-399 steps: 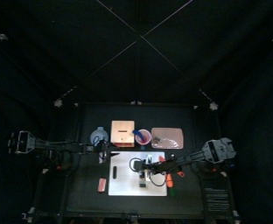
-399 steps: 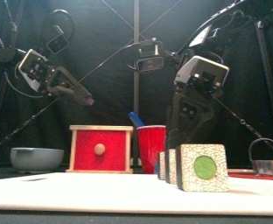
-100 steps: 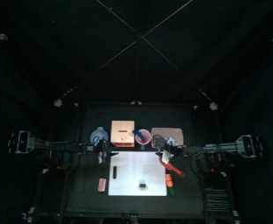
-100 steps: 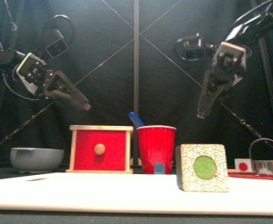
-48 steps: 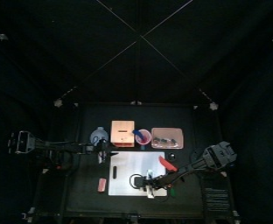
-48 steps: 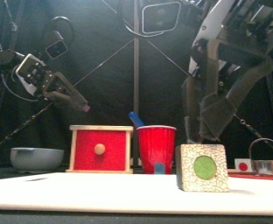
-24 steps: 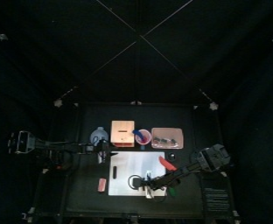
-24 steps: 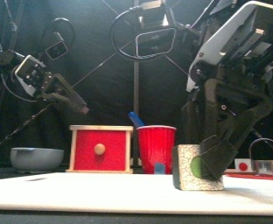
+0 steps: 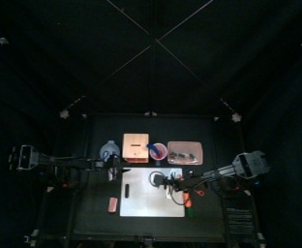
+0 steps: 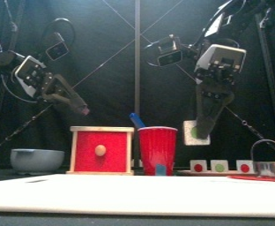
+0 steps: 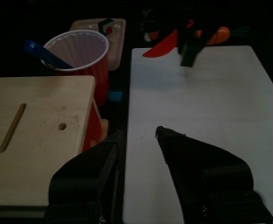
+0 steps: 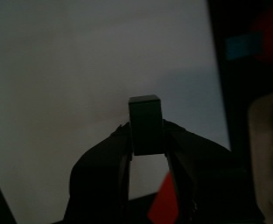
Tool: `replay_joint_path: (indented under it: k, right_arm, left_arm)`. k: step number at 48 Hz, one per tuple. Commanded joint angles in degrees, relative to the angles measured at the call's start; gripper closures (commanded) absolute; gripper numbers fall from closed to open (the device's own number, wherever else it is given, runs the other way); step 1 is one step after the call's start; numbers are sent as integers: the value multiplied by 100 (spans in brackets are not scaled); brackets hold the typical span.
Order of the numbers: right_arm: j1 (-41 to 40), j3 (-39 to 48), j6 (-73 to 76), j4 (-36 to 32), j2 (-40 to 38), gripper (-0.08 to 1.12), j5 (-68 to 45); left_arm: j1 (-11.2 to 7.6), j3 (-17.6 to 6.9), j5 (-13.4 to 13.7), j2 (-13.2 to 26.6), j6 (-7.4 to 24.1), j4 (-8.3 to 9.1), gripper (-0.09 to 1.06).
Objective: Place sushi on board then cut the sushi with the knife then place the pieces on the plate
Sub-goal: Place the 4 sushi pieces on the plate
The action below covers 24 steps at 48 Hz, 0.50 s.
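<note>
— While that right gripper (image 9: 177,180) hangs over the white cutting board (image 9: 147,201), what is it pinching?

— One sushi piece (image 10: 199,133), held in the air well clear of the board. It's a flat, square block with a pale face and a round green centre. The right wrist view shows both black jaws pressed against its dark sides.

— And the board itself?

— It's a smooth, matte rectangle. A red toy knife (image 11: 160,50) lies by its right edge, under that arm.

— What stands behind it?

— There's a pale wooden box (image 10: 101,150) with a matte red drawer front and a small round knob. Just beside it is a red cup (image 10: 158,150) with a blue toy knife (image 10: 137,119) poking out. Off to the left sits a rounded blue-grey bowl (image 10: 36,160), and at the far right a metal cutter (image 10: 267,164) with a wire handle. The flat pink tray (image 9: 185,151) lies behind the board's right half. Three small white-faced pieces (image 10: 220,165) sit in a row low down on that side, though I cannot tell whether they rest on the tray. A small red thing (image 9: 113,203) lies on the black table left of the board.

— The left gripper (image 11: 139,166)?

— It's up by the board's back-left corner, jaws spread, gripping nothing.
</note>
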Motion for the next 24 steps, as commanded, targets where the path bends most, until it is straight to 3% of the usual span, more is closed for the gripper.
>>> replay_joint_path:
  k: [1,14,24]
  right_arm:
    - [-563,176,44,-202,-642,46,105]
    - [-2320,747,18,-712,-1063,46,79]
    - [-3357,1178,35,-589,-835,45,-439]
  left_arm:
    - [18,-70,-26,-9,-18,-9,20]
    - [0,-79,-18,-9,-26,0,20]
    - [0,-70,-26,-9,-26,-9,20]
